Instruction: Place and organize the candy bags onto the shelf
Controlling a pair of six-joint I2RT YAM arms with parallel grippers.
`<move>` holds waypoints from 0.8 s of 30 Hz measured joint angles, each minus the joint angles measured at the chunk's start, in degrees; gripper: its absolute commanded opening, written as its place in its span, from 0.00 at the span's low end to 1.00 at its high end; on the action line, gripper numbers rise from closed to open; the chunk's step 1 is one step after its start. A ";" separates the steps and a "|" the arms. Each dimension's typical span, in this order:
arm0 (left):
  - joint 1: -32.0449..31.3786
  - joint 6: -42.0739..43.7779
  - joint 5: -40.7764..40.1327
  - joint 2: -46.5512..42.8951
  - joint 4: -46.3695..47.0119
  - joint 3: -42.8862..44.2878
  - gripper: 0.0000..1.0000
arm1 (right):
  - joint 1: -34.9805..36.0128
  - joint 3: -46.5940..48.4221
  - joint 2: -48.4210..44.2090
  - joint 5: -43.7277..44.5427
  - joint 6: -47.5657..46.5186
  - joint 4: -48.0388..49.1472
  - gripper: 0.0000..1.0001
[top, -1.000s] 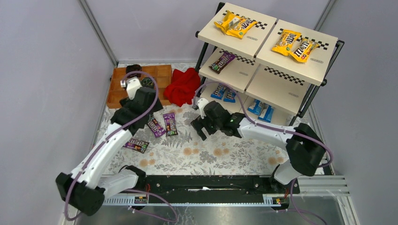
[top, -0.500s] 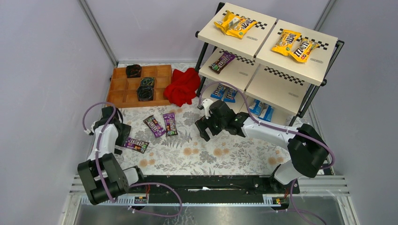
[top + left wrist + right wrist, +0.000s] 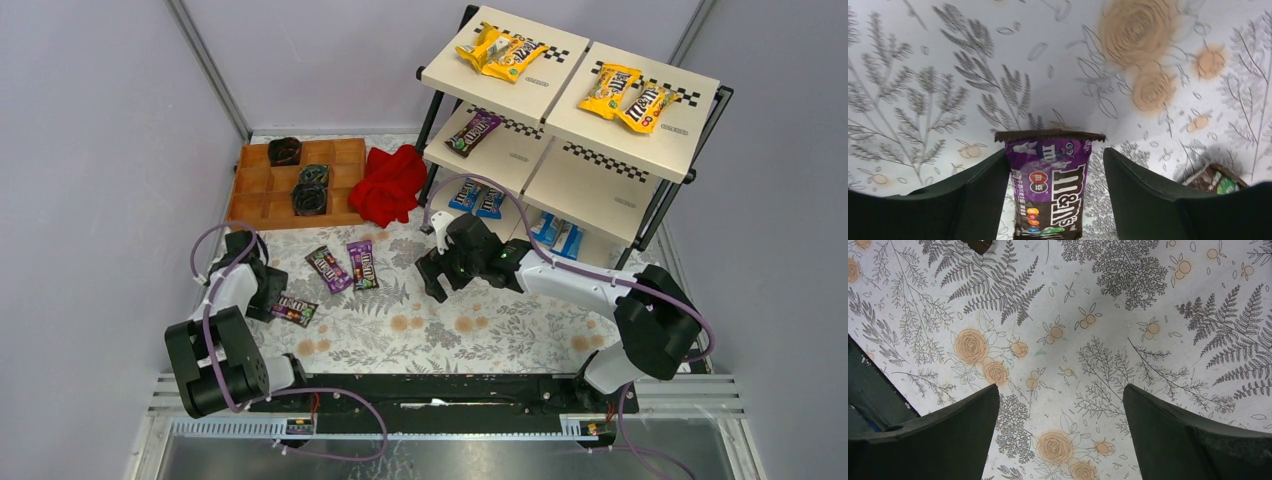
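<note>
Floral tablecloth [image 3: 1073,315] below us: our left gripper [image 3: 1055,162], spread wide, straddles a glossy purple candy packet [image 3: 1048,200]; our right gripper [image 3: 1060,410] gapes empty.

Candy bag [image 3: 1048,192] between left gripper [image 3: 1055,167] jaws

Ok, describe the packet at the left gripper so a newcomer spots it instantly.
Start at the floral table, left side, in front of the brown tray. A pair of purple packets lies side by side toward the middle. Yours is the lone purple packet, nearest the front edge, between the left gripper's open fingers.
</note>
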 measured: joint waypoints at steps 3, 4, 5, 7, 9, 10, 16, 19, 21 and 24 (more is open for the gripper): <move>-3.39 -0.11 -0.39 -0.96 1.49 -1.03 0.68 | 0.00 0.37 0.17 -0.17 0.11 -0.48 1.00; -5.55 -0.44 -0.39 -1.29 2.21 -1.31 0.67 | 0.00 0.55 0.31 -0.31 0.17 -0.66 1.00; -8.13 -0.90 -0.50 -1.44 3.15 -1.68 0.66 | 0.00 0.74 0.48 -0.57 0.35 -0.81 1.00; -12.81 -2.25 -0.26 -1.81 5.01 -2.49 0.62 | 0.00 0.85 0.87 -1.03 0.61 -0.98 1.00; -17.18 -4.13 0.09 -2.47 7.13 -3.52 0.57 | 0.00 0.85 1.09 -1.36 1.05 -1.42 1.00; -19.43 -5.31 0.37 -2.80 8.35 -4.11 0.56 | 0.00 0.85 1.14 -1.53 1.33 -1.53 1.00; -34.75 -14.32 3.69 -2.93 16.85 -6.88 0.51 | 0.00 0.26 1.14 -1.62 3.28 -0.98 1.00; -43.06 -18.08 4.74 -0.68 20.00 -6.49 0.50 | 0.00 -1.40 0.81 -1.57 4.26 -0.46 1.00; -47.50 -19.45 4.96 1.73 20.87 -4.70 0.50 | 0.00 -2.99 0.22 -1.49 4.85 -0.37 1.00; -53.31 -20.68 5.07 5.81 22.58 -1.77 0.49 | 0.00 -4.52 -1.01 -0.94 5.62 -0.39 1.00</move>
